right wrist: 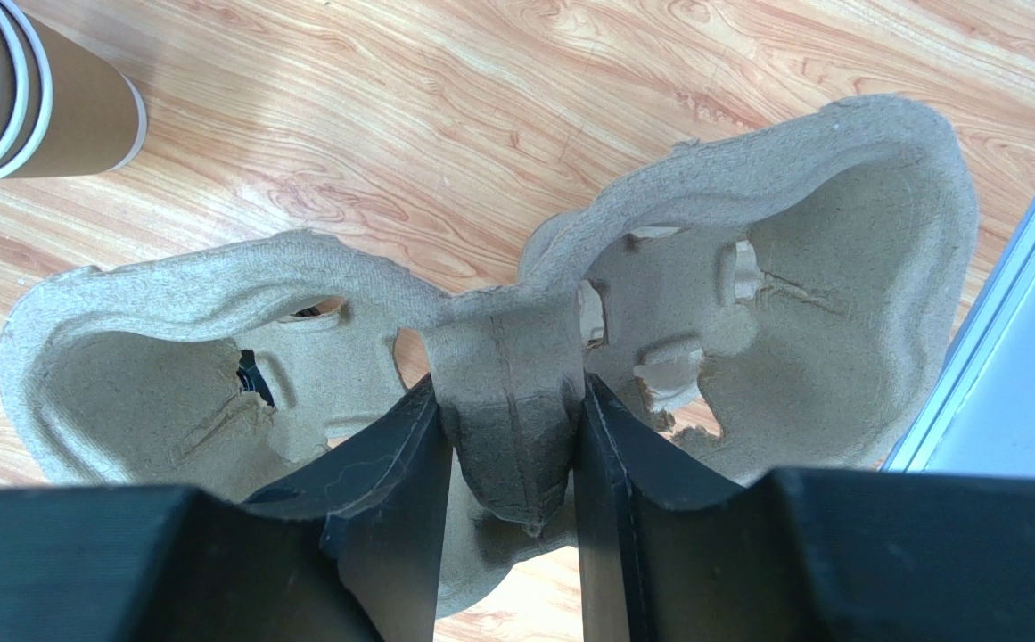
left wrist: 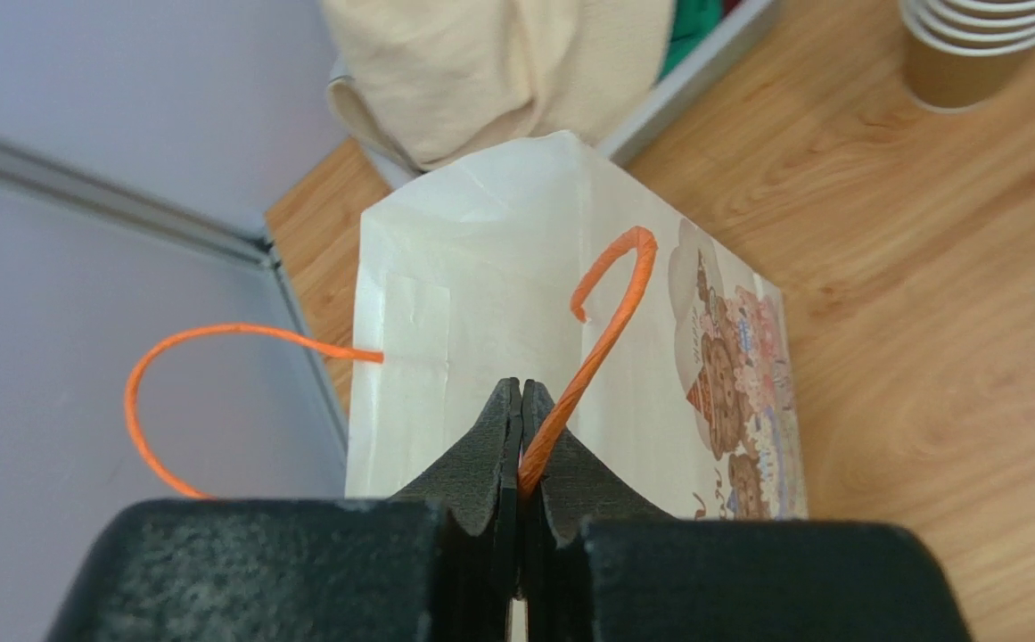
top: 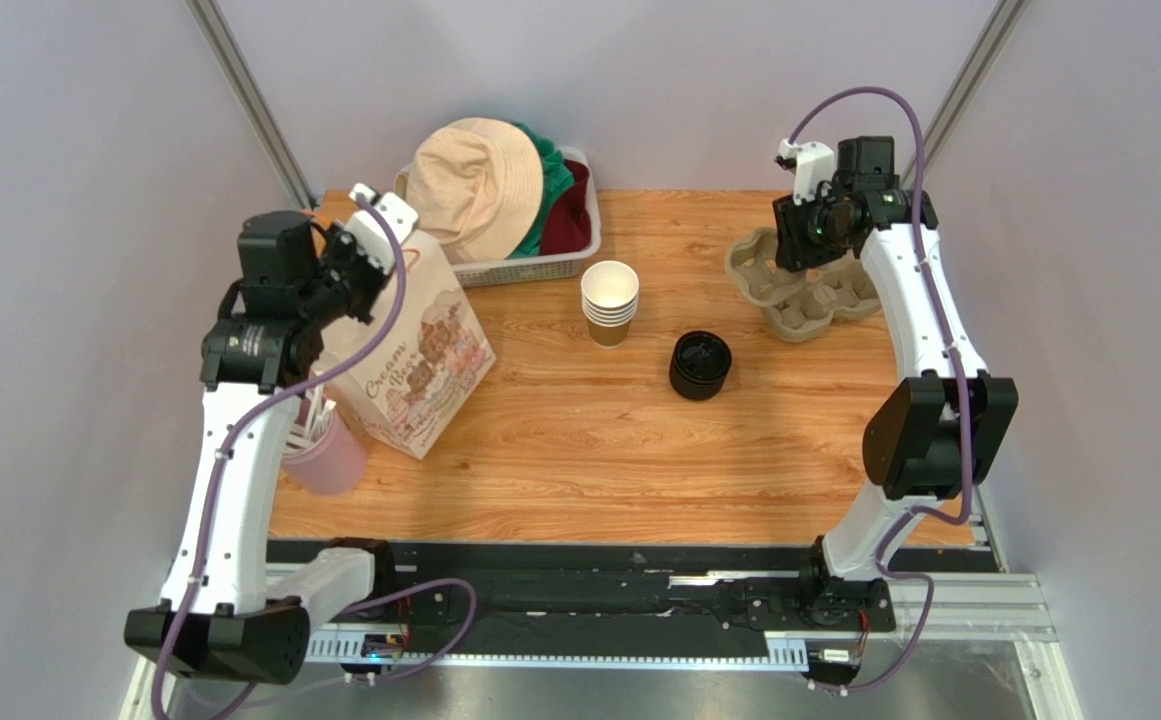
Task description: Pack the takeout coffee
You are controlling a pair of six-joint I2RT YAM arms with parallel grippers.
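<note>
A stack of kraft-brown paper cups [top: 610, 302] with white rims stands mid-table with no lid on it; it also shows in the left wrist view [left wrist: 978, 54] and the right wrist view [right wrist: 27, 94]. Black lids [top: 700, 365] sit bare to its right. No lidded cup shows. My left gripper [top: 376, 255] [left wrist: 523, 395] is shut on the orange handle [left wrist: 603, 335] of a white printed paper bag [top: 421, 360] [left wrist: 482, 268]. My right gripper [top: 812, 248] [right wrist: 509, 388] is shut on the middle ridge of a pulp cup carrier [top: 804, 293] [right wrist: 804, 268].
A pink cup [top: 328, 455] stands at the left edge behind my left arm. A white basket [top: 526, 270] with a beige hat [top: 474, 180] and coloured cloth sits at the back. Walls stand close on both sides.
</note>
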